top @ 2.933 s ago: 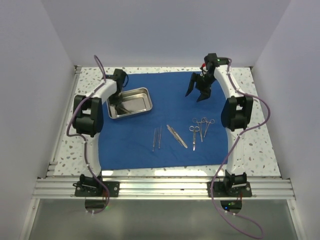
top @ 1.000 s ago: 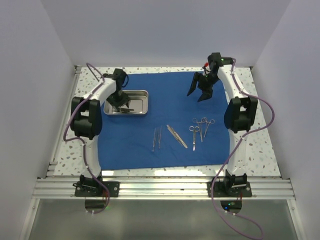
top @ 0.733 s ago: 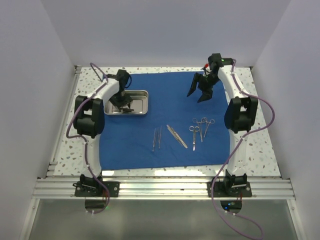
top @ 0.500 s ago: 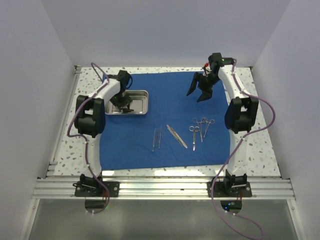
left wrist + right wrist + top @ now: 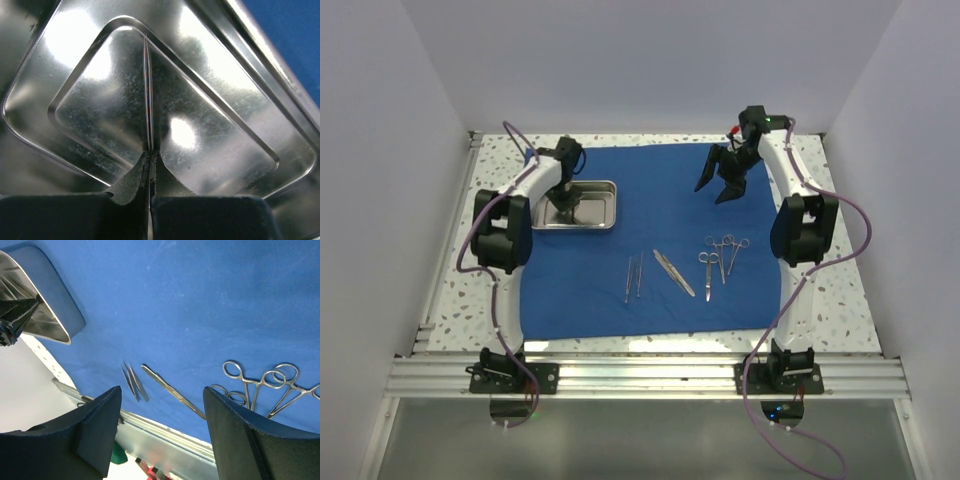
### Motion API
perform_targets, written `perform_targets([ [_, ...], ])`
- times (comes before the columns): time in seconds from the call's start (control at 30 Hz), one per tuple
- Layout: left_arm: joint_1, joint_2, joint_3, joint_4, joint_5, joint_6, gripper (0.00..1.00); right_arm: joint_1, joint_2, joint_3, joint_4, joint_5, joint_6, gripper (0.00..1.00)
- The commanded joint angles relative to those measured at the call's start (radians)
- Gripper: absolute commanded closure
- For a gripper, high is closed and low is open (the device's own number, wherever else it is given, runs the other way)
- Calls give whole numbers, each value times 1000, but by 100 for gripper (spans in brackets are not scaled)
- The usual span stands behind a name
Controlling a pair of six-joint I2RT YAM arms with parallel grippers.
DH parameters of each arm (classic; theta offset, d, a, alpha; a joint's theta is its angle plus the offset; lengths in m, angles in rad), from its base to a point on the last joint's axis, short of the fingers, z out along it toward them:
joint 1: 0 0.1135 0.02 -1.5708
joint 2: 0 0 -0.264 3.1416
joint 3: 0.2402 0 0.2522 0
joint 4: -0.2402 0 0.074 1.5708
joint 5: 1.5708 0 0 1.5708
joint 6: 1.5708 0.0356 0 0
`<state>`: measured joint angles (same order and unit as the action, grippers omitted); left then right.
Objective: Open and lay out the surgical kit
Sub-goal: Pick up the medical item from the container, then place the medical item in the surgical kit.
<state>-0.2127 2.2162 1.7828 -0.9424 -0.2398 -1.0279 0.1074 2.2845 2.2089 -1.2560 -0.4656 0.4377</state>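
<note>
Plain white walls (image 5: 650, 60) are closing in a speckled desk (image 5: 845, 300), and we are seeing a blue cloth (image 5: 650, 205) lying spread flat over most of it; a steel tray (image 5: 604, 186) is sitting on the far left part of that cloth, close to its left edge.

We are watching the left gripper (image 5: 566, 208) reaching down into the tray; in the left wrist view its jaws are pressing together on a thin silver tool (image 5: 148, 90), which is showing edge-on and running from the fingertips toward the tray's far corner; we cannot tell what kind of tool it is.

Over on the far right of the cloth, the right gripper (image 5: 710, 194) is hanging above the fabric with its jaws standing wide apart and nothing between them.

Nearer to the arm bases, a row of tools is lying on the cloth: two tweezers (image 5: 634, 277) side by side, a slim flat tool (image 5: 674, 272) slanting just beside them, and to the right the ring-handled tools (image 5: 722, 255), two of them crossing at the handles.
</note>
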Motion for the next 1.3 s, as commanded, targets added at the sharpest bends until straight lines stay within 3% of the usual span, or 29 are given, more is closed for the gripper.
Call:
perform_targets([
  [0.0,6,50,12,71,-27,28,100,-6,-53,8,-3,-36,12,30],
  [0.13,9,36,65,88,-56,118,100,-6,-56,8,-3,-30,10,30],
  [0.23,12,30,189,70,-67,193,100,-8,-63,14,0,-27,9,30],
  [0.43,16,33,406,25,25,379,100,-8,-80,20,6,-21,9,30],
  [0.67,16,-59,440,-70,89,480,100,-8,-120,12,4,-13,9,30],
  [0.8,1,-200,337,-58,319,619,100,-8,-158,8,1,-1,1,30],
  [0.93,-63,-413,-57,49,473,646,100,-8,-192,-8,0,22,-5,30],
  [1.0,-109,-499,-156,56,537,667,100,-6,-210,-23,-2,31,-8,30],
  [1.13,-200,-592,-360,79,593,660,100,-8,-258,-98,6,38,-2,30],
  [1.27,-238,-621,-428,68,579,621,100,-5,-324,-149,17,59,-1,30],
])
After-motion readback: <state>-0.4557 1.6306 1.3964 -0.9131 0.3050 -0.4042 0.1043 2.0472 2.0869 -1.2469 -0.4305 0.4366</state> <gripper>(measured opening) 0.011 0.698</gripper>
